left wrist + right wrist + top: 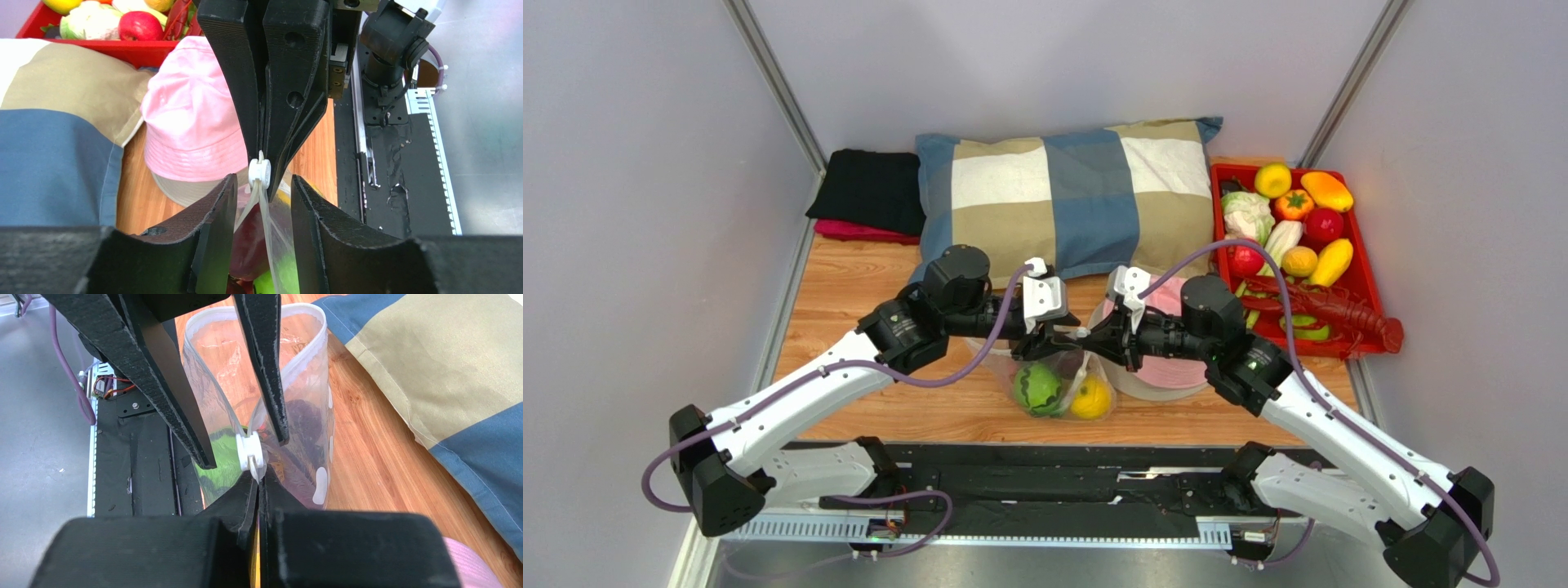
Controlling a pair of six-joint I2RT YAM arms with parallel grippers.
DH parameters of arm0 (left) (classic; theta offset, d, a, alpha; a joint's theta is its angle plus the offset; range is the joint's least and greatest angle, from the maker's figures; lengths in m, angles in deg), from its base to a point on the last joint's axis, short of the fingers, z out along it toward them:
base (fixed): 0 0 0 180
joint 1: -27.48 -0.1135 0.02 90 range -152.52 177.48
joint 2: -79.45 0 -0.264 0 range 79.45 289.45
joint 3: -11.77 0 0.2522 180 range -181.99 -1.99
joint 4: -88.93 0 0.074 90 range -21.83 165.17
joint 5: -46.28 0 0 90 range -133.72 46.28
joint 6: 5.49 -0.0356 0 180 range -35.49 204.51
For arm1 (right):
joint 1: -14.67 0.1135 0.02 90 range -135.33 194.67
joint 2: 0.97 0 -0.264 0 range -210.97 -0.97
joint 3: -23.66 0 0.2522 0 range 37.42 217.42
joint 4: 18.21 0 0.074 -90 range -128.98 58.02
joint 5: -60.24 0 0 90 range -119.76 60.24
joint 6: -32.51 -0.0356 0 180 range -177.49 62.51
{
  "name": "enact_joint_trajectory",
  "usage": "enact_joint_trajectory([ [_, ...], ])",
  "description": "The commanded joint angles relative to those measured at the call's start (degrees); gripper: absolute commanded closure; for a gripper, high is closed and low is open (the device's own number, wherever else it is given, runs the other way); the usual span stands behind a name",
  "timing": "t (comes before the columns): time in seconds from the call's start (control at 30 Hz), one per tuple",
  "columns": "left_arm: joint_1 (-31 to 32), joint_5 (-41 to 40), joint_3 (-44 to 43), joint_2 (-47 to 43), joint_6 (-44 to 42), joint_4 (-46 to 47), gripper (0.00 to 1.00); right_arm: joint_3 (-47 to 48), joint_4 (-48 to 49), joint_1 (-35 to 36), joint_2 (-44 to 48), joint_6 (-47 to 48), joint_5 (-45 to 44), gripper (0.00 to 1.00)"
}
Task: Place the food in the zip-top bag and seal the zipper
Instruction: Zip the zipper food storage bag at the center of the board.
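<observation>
2 arms meet nose to nose above the wooden desk (854,282). The right pincer (258,487) is clenched flat on the zipper (305,348) of the zip-top bag (307,435), which hangs upright beneath it. Directly opposite, the left pincer (264,187) stands released, 1 finger on either side of the same pale strip. I cannot tell whether either finger touches it.

A small white slider (250,452) sits on the strip just ahead of the right pincer's shut tips, in the gap between the left pincer's 2 fingers. Past the slider, on the left pincer's side, the strip splits into 2 bands and the mouth of the bag gapes in a wide loop.

Some food (1038,388) is already in the bag, directly under both pincers: a green piece, a yellow one beside it and something dark purple. The bag's foot rests on the desk.

A pink hat (190,116) lies under the right arm, just behind the right pincer and touching the bag's far side. Beyond both pincers, a checked pillow (1075,196) of blue, tan and white fills the back of the desk.

Well off to the right pincer's outer side sits a red tray (1367,272) with more fruit and vegetables — and a red lobster toy (1339,316) at its near edge.
</observation>
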Motion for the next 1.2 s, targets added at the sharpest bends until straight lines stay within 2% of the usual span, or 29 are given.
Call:
enact_joint_trajectory([
  [0.0, 0.25, 1.27, -3.34, 0.7, -0.4, 0.24, 0.58, 0.25, 4.07, -0.18, 1.39, 0.14, -0.89, 1.0],
  [0.07, 0.25, 1.62, -3.34, 0.96, -0.22, 0.42, 0.63, 0.16, 4.15, -0.18, 1.47, 0.05, -0.98, 1.0],
  [0.23, 0.08, 0.13, -3.34, 1.23, 0.13, 0.16, 0.86, 0.07, 4.33, -0.18, 1.82, 0.31, -1.5, 1.0],
  [0.4, -0.62, -0.14, -2.64, 0.96, -0.75, -2.12, 0.96, -0.19, 3.8, -0.09, 3.14, 1.02, -2.73, 1.0],
  [1.17, -8.53, -2.51, 3.78, -7.29, -9.8, -13.46, 0.99, -2.57, 0.29, -3.26, 9.91, 3.04, -6.16, 1.0],
])
